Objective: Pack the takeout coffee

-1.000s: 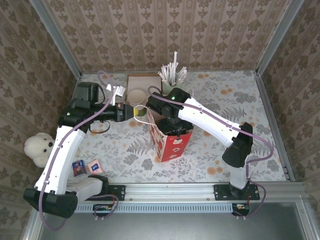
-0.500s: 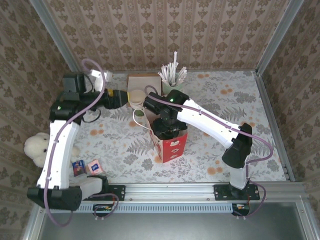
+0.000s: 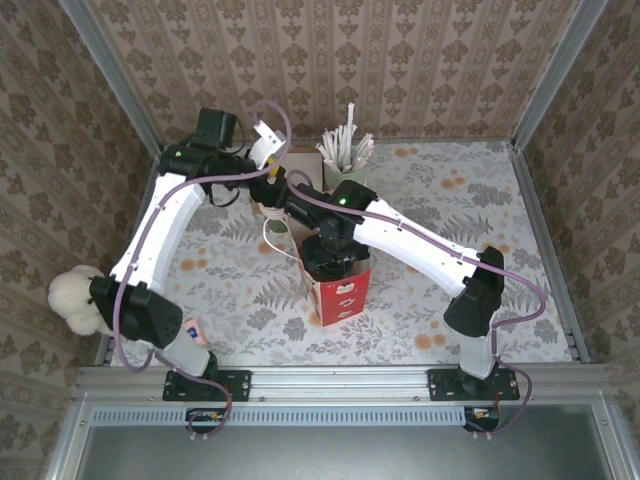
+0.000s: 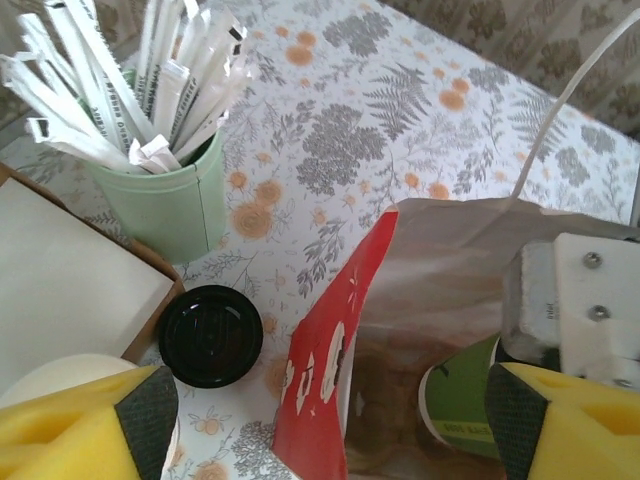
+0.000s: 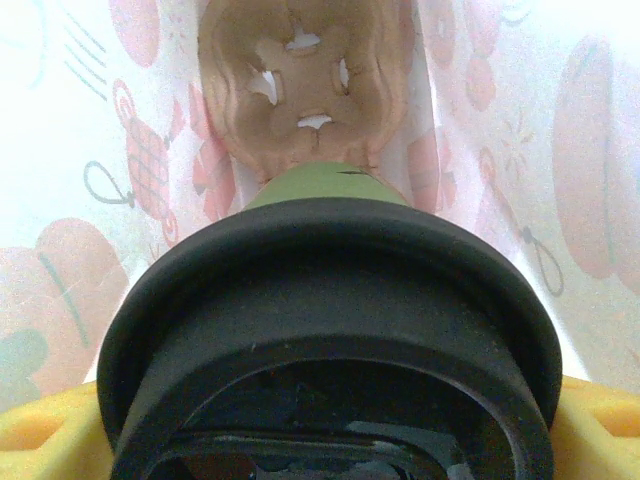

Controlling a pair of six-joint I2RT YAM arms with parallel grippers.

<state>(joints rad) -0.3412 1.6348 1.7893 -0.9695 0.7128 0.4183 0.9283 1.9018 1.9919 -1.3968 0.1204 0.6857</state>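
Packing step, we judge: our right gripper [image 5: 325,435] grasps the coffee cup [image 5: 330,290] inside the red bag [image 3: 343,295], with the cardboard tray [image 5: 300,90] at the cup's 12 o'clock. Our left gripper [image 4: 325,395], at the bag's 11 o'clock, hangs released. Next we must seat the cup upright, then let go.

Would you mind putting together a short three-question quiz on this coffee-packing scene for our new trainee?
1. True or false: the right gripper holds the takeout coffee inside the red paper bag.
2. What stands in the mint cup? A) spoons B) wrapped straws C) napkins
3. Fill in: the left gripper has its jaws ____, with nothing between them.

Key: 1 true; 2 B; 3 open.
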